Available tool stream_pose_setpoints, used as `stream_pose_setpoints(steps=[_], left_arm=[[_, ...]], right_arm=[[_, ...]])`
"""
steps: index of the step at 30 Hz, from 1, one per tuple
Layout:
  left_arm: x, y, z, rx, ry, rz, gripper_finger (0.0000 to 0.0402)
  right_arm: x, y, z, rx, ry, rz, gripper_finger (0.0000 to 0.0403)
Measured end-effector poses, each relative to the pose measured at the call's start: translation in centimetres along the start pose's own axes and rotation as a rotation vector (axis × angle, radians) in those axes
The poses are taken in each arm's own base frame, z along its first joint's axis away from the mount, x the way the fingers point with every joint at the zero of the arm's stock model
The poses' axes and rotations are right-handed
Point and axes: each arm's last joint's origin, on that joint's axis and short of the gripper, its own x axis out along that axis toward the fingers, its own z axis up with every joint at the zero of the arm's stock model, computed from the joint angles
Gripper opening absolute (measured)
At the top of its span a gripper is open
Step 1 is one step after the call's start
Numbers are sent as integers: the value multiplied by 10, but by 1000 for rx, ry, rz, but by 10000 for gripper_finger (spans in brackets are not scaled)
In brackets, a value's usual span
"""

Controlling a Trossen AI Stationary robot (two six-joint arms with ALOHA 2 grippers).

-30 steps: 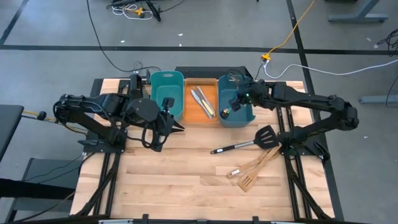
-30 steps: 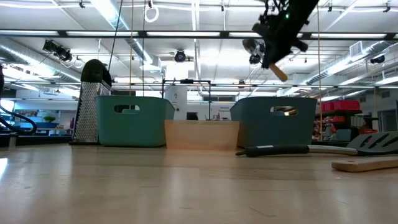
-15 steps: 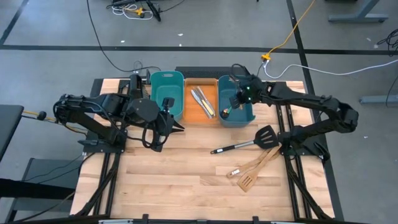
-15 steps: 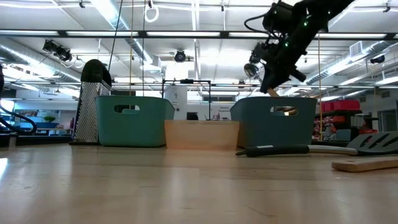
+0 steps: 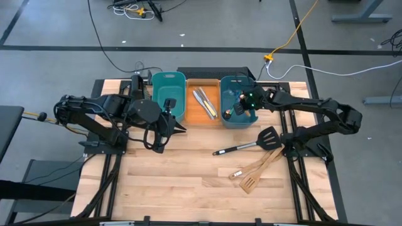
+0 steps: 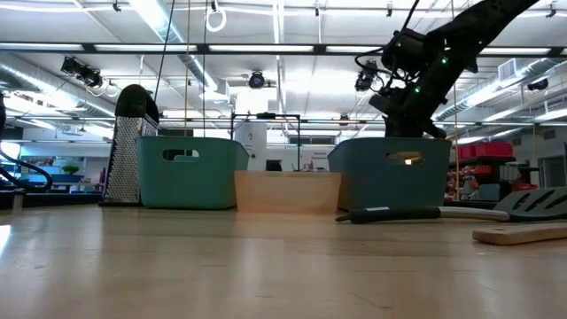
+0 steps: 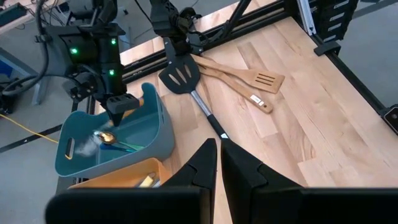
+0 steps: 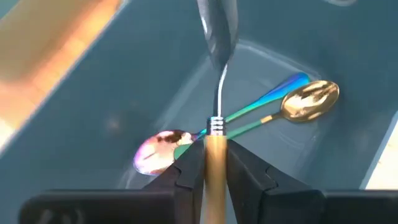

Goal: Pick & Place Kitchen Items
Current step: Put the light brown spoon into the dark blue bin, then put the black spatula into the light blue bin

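- Right gripper (image 5: 242, 107) is down inside the right teal bin (image 5: 251, 120), fingers closed on a silver spoon (image 8: 219, 28) with a gold handle.
- Step: placing. Next: open fingers, drop it beside the gold spoon (image 8: 309, 98).
- Left gripper (image 5: 179, 127) waits near the left teal bin (image 5: 168, 78), closed, empty.

From table height the teal bin (image 6: 392, 173) hides its spoons from you, and the right gripper (image 6: 409, 120) dips behind its rim there.
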Motion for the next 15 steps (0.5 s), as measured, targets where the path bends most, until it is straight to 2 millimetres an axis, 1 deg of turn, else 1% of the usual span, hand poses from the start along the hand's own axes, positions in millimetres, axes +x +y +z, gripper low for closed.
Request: stream_pose_setpoints(steps=[6,12,15], left_arm=[[0,0,0,0,0,0,30],[0,0,0,1,0,0,30],[0,0,0,0,0,0,30]], right_arm=[[5,-3,-7,-7,-5,2,76],[7,-2,-7,-2,-31,15,78],[7,0,-4,0,-48,54,78]])
